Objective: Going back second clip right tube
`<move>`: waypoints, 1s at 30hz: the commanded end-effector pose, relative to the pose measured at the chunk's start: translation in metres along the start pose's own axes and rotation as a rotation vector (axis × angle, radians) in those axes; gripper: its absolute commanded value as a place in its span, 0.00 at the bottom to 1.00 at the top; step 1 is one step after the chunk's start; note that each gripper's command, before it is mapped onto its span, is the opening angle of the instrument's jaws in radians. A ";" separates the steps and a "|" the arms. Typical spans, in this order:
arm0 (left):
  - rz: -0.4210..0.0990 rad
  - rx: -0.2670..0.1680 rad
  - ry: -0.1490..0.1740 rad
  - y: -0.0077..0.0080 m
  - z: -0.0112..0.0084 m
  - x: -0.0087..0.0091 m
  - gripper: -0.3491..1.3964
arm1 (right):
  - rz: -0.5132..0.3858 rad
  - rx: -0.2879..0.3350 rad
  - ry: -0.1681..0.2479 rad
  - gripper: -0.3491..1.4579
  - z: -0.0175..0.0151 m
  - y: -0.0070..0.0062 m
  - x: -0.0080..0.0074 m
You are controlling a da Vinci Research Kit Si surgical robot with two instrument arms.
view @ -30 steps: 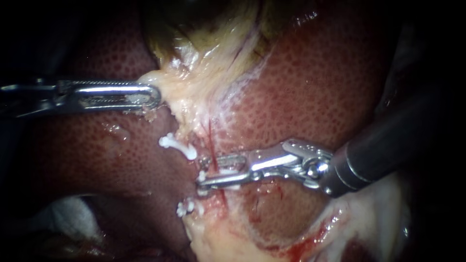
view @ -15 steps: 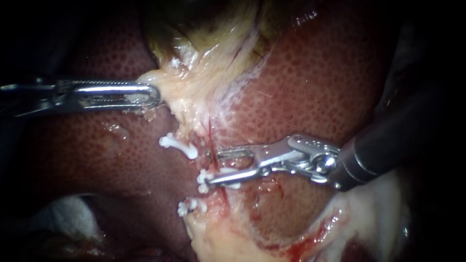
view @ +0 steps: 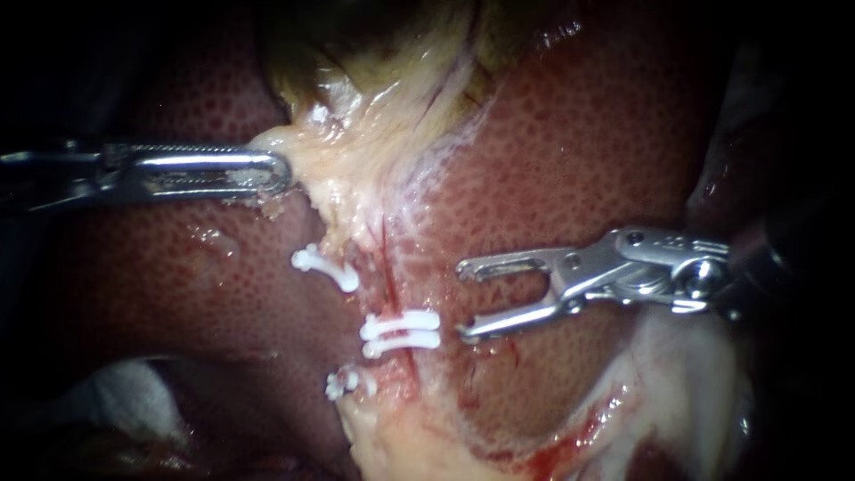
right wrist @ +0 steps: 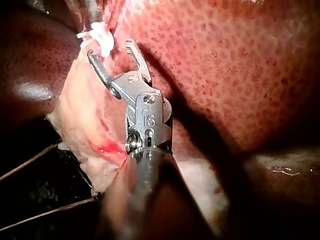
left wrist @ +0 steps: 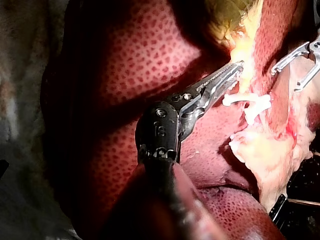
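The white clip [view: 401, 331] is clamped across the thin tube [view: 388, 258] at frame centre. It looks light and stiff, while the tube looks soft and tearable, so I would grip neither and take hold only of nearby tissue. The right instrument [view: 463, 303] sits just right of the clip with its jaws wide and empty, and the left instrument [view: 267, 174] grips pale tissue [view: 356, 151] at upper left.

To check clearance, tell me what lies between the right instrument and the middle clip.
Endoscope view: only bare tissue between right instrument and clip.

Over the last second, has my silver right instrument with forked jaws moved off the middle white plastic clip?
Yes. The right instrument has withdrawn rightward, clear of the white clip, which has stayed put; its jaws are open and empty.
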State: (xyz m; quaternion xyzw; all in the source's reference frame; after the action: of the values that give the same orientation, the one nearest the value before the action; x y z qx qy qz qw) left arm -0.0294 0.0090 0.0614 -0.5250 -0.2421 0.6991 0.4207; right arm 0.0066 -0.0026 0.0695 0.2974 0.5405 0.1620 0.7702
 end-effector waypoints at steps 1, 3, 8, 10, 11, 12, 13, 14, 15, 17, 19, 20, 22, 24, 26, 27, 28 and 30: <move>0.000 0.000 0.000 0.0000 0.0000 0.0000 0.00 | -0.014 -0.006 0.000 0.47 -0.0008 -0.0001 0.0006; 0.000 0.000 0.000 0.0000 0.0000 0.0000 0.00 | -0.021 -0.011 0.000 0.47 -0.0019 -0.0003 0.0014; 0.000 0.001 0.000 0.0000 0.0002 -0.0001 0.00 | -0.030 -0.019 -0.001 0.47 -0.0040 -0.0006 0.0025; 0.001 0.003 0.001 -0.0001 0.0004 -0.0003 0.00 | -0.034 -0.018 -0.001 0.47 -0.0043 -0.0006 0.0027; 0.003 0.004 0.005 -0.0001 0.0007 -0.0005 0.00 | -0.034 -0.018 -0.001 0.47 -0.0043 -0.0006 0.0027; 0.004 0.007 0.003 -0.0001 0.0010 -0.0008 0.00 | -0.034 -0.018 -0.001 0.47 -0.0043 -0.0006 0.0027; 0.006 0.010 0.001 -0.0002 0.0014 -0.0011 0.00 | -0.034 -0.018 -0.001 0.47 -0.0043 -0.0006 0.0026; 0.008 0.013 -0.001 -0.0003 0.0017 -0.0014 0.00 | -0.035 -0.018 -0.001 0.47 -0.0043 -0.0007 0.0026; 0.011 0.019 -0.005 -0.0004 0.0023 -0.0019 0.00 | -0.035 -0.018 -0.001 0.47 -0.0043 -0.0007 0.0026; 0.015 0.018 -0.015 -0.0006 0.0033 -0.0025 0.00 | -0.035 -0.018 -0.001 0.47 -0.0043 -0.0007 0.0026; 0.017 0.021 -0.020 -0.0009 0.0042 -0.0028 0.00 | -0.036 -0.018 -0.001 0.47 -0.0042 -0.0007 0.0025; 0.018 0.021 -0.023 -0.0011 0.0046 -0.0029 0.00 | -0.036 -0.018 -0.001 0.47 -0.0042 -0.0007 0.0025; 0.019 0.022 -0.029 -0.0015 0.0057 -0.0030 0.00 | -0.036 -0.018 -0.001 0.47 -0.0042 -0.0007 0.0025; 0.020 0.022 -0.035 -0.0020 0.0069 -0.0032 0.00 | -0.036 -0.018 -0.001 0.47 -0.0042 -0.0007 0.0025; 0.022 0.021 -0.035 -0.0024 0.0078 -0.0034 0.00 | -0.036 -0.018 -0.001 0.47 -0.0042 -0.0007 0.0025; 0.023 0.021 -0.038 -0.0026 0.0084 -0.0036 0.00 | -0.036 -0.018 -0.001 0.47 -0.0042 -0.0007 0.0025; 0.024 0.021 -0.041 -0.0027 0.0088 -0.0037 0.00 | -0.036 -0.018 -0.001 0.47 -0.0042 -0.0007 0.0025; 0.025 0.023 -0.044 -0.0029 0.0093 -0.0038 0.00 | -0.036 -0.018 -0.001 0.47 -0.0042 -0.0007 0.0025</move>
State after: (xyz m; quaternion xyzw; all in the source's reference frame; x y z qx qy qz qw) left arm -0.0369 0.0084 0.0688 -0.5086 -0.2366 0.7182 0.4117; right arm 0.0035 -0.0006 0.0662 0.2808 0.5439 0.1526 0.7759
